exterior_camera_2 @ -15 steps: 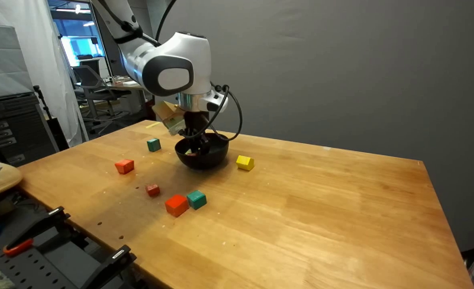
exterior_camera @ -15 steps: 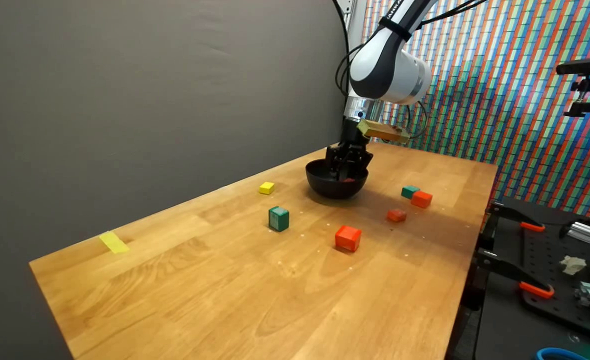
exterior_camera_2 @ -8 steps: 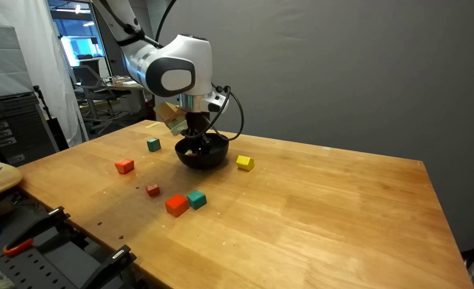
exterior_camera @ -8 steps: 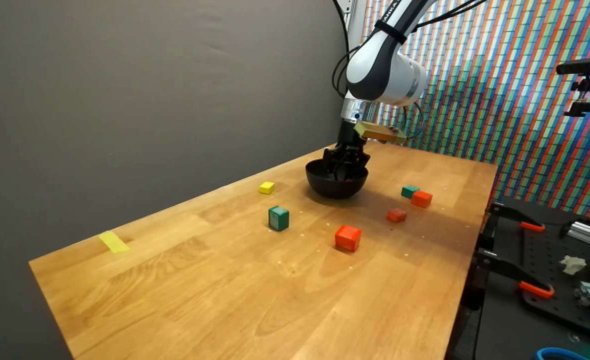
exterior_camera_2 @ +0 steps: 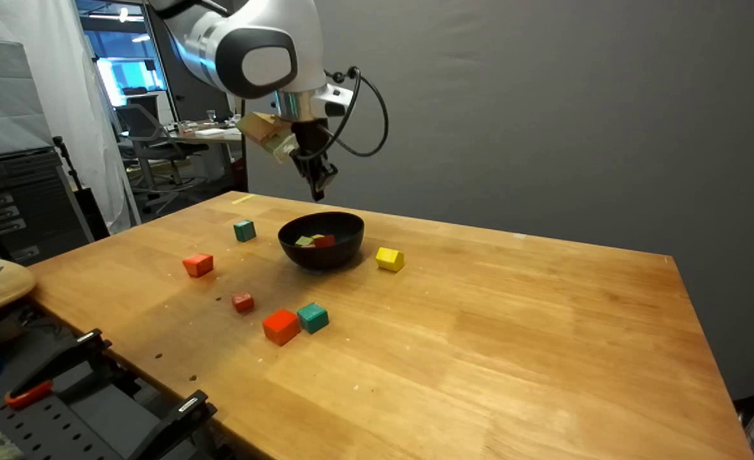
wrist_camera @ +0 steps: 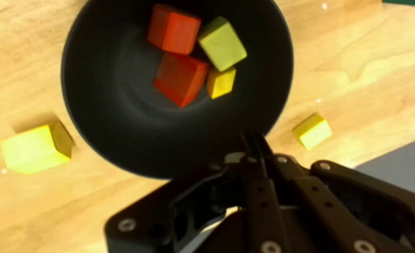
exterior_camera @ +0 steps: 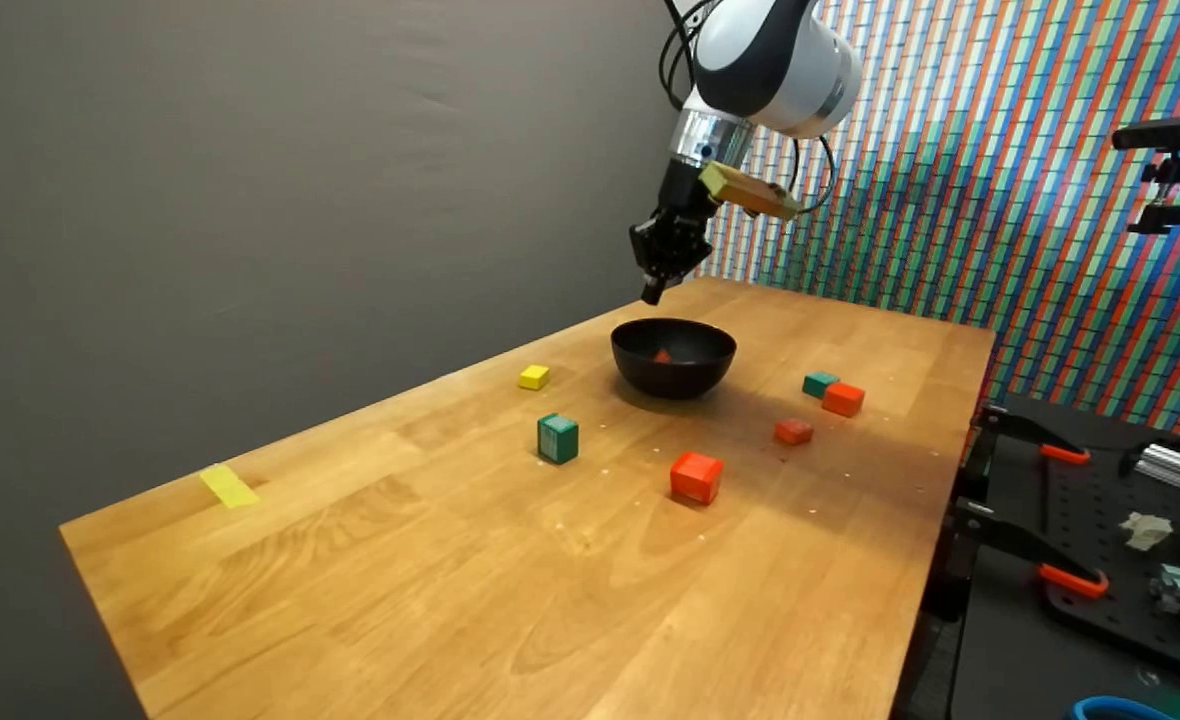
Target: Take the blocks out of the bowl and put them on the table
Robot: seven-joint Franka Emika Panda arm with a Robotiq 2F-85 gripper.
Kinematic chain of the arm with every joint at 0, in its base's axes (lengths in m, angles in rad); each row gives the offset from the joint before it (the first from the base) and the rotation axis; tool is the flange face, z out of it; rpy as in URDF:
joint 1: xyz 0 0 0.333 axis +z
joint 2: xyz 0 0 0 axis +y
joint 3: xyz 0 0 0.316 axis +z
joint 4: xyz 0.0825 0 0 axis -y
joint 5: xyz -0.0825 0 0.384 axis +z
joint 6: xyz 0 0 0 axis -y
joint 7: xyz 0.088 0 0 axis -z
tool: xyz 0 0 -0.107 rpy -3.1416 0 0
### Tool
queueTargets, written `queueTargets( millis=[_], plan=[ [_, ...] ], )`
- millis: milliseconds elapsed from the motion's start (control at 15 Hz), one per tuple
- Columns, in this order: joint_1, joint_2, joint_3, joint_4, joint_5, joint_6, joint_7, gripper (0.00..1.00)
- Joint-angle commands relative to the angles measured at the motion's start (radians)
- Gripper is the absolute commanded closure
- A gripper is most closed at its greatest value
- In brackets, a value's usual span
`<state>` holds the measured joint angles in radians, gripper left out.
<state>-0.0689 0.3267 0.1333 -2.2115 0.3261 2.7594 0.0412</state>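
Note:
The black bowl [exterior_camera: 674, 382] stands upright on the wooden table [exterior_camera: 400, 590]. In the wrist view it holds a red block [wrist_camera: 179, 31], another red block [wrist_camera: 179, 77], a dull yellow-green block [wrist_camera: 225, 45] and a small yellow block [wrist_camera: 221, 83], bunched together. My gripper [wrist_camera: 251, 137] is shut with nothing between its fingertips. Both exterior views have it hanging over the bowl near the wall-side rim, apart from it. Outside lie a green block [exterior_camera_2: 245, 230], a yellow block [exterior_camera_2: 390, 259] and several red or orange blocks, such as an orange block [exterior_camera_2: 281, 327] beside a teal block [exterior_camera_2: 313, 317].
Another yellow block [exterior_camera: 534, 376] lies beside the bowl towards the grey wall [exterior_camera: 300, 220]. A strip of yellow tape [exterior_camera: 228, 484] is stuck near the table's corner. Black clamps [exterior_camera_2: 179, 425] grip the table's edge. Cables [exterior_camera_2: 377, 128] loop from the wrist.
My gripper has risen out of the bowl and now hangs above it. Blocks inside the bowl that it partly covered now show. The blocks on the table have stayed put.

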Motion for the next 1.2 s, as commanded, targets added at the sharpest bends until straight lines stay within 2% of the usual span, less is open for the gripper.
queueTargets(
  millis=[0, 133, 200, 467, 733, 1133],
  plan=[
    [0.002, -0.063, 0.000, -0.018, 0.018, -0.015, -0.034, 0.72],
    [0.012, -0.045, -0.017, -0.010, 0.001, -0.031, -0.011, 0.67],
    [0.015, -0.031, -0.026, -0.004, -0.008, -0.048, 0.001, 0.61],
    [0.016, 0.059, -0.065, 0.029, -0.029, -0.100, 0.033, 0.30],
    [0.007, 0.145, -0.066, 0.079, -0.010, -0.130, 0.029, 0.01],
    [0.046, 0.253, -0.092, 0.171, -0.058, -0.182, 0.078, 0.01]
  ],
)
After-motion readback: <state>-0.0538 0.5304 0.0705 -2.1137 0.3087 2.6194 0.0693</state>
